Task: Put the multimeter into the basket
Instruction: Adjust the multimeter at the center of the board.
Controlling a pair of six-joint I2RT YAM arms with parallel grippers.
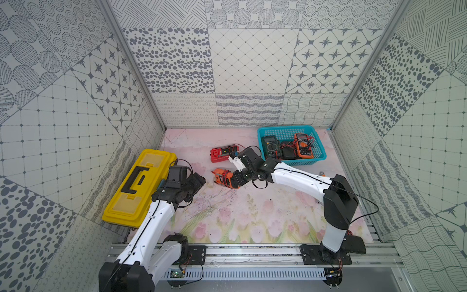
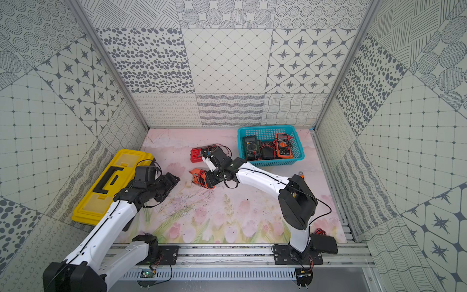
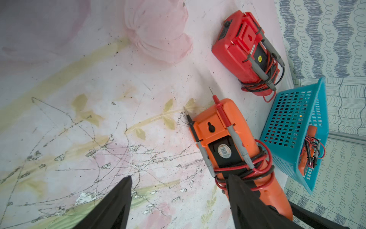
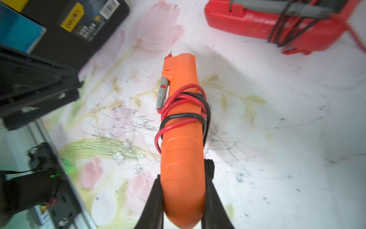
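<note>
Two pincers differ: the right gripper (image 4: 183, 178) clenches the orange multimeter (image 4: 182, 150) near the basket (image 1: 305, 161), while the left gripper (image 3: 180, 176) gapes empty.

Table (image 1: 252, 215) layout, seen from above
Toolbox (image 1: 137, 185) along left edge; basket (image 1: 308, 161) in back right corner (perhaps three meters (image 1: 271, 146) inside); rear multimeter (image 1: 219, 154) just behind front multimeter (image 1: 223, 178), mid-table.

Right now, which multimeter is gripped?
The orange multimeter outside the basket, in the right gripper. The red multimeter lies untouched; the dark green multimeter and second orange one sit inside.
</note>
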